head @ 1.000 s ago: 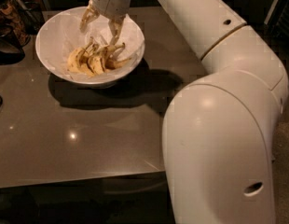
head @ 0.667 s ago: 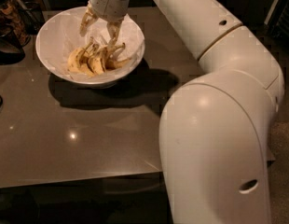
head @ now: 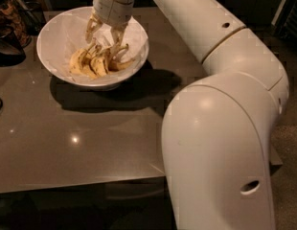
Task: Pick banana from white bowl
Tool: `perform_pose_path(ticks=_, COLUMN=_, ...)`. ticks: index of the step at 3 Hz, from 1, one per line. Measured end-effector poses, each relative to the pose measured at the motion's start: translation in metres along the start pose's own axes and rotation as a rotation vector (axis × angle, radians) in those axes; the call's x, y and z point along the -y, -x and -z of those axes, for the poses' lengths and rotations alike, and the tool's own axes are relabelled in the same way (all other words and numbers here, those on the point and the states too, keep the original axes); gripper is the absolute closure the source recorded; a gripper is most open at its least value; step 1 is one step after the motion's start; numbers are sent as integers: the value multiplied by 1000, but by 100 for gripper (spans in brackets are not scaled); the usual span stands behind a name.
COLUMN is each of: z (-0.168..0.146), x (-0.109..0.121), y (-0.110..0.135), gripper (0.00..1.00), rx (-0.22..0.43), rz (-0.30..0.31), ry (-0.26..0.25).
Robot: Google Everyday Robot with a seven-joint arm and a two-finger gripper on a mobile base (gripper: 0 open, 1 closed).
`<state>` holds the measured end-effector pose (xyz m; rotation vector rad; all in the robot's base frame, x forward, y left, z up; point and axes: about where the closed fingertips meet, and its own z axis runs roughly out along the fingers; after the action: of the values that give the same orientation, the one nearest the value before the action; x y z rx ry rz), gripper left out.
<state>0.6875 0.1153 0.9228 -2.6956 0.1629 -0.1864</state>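
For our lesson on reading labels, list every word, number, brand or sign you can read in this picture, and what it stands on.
No readable text anywhere.
White robot arm: dark round holes only, no lettering.
Open claw, reaching into the wide white bowl over the spotted yellow bananas: no marks.
Dark patterned object at the left edge: too blurred to read.
Glossy grey table: none.
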Motion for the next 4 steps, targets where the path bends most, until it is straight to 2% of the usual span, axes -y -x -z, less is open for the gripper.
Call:
perform_pose_path(ticks=2, z=-15, x=-12, y=1, gripper=50, rx=27, rz=-2, ry=21)
perform_pose_path(ticks=4, z=-23, x=-16, y=1, gripper=50, rx=42, rz=-1, ry=19)
